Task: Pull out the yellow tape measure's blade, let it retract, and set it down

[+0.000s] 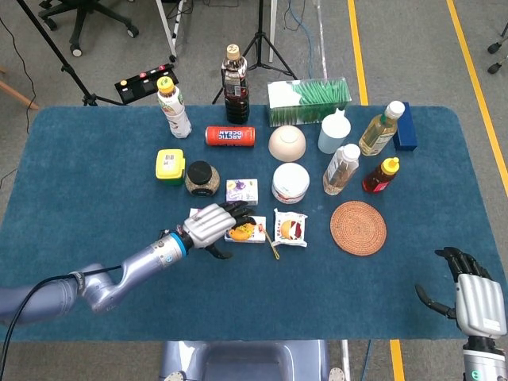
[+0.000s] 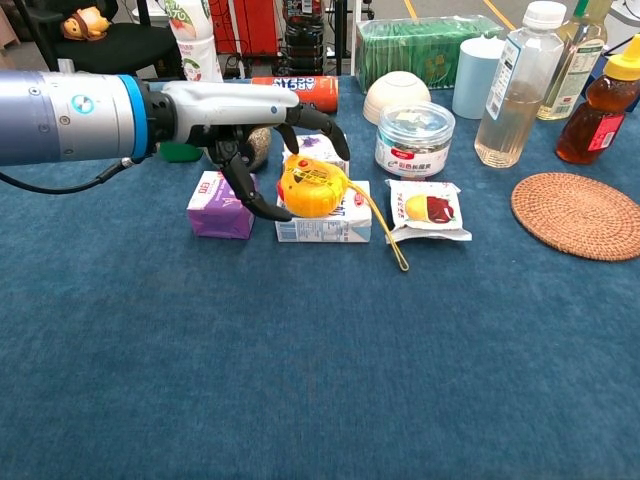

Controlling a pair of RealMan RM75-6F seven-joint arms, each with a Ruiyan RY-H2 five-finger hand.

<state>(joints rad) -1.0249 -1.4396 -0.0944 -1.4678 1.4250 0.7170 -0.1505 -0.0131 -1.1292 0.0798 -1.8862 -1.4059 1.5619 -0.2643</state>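
While the yellow tape measure (image 2: 314, 186) sits on top of a small white carton (image 2: 322, 222) near the middle of the table (image 1: 79, 190), the left hand (image 2: 245, 128) hovers just over it and to its left, fingers spread and arched; in the chest view a thin gap shows between the dark fingertips (image 2: 268, 211) and the yellow case, so nothing is being gripped. From the head view that same hand covers part of the tape measure, but most of the yellow case shows below the fingers. A yellow strap (image 2: 385, 232) trails from the case toward the front edge, draping across the carton's right end and onto the blue cloth beside a snack packet (image 2: 428, 210). A purple box (image 2: 222, 205) lies just left of the carton, below the forearm. Down at the front right corner, above the cloth, the right hand (image 1: 468, 294) hangs with its fingers apart and nothing in them. Behind the carton stands a clear plastic jar (image 2: 415, 139) with a white bowl (image 2: 395, 94) further back, and a red can (image 1: 230, 136) lies on its side toward the far edge. Over on the right, a round woven coaster (image 2: 578, 214) rests flat, with a clear bottle (image 2: 514, 86) and an amber honey bottle (image 2: 599, 103) standing behind it. Toward the left side a yellow-green box (image 1: 170, 166) sits beside a dark-lidded jar (image 1: 202, 178).
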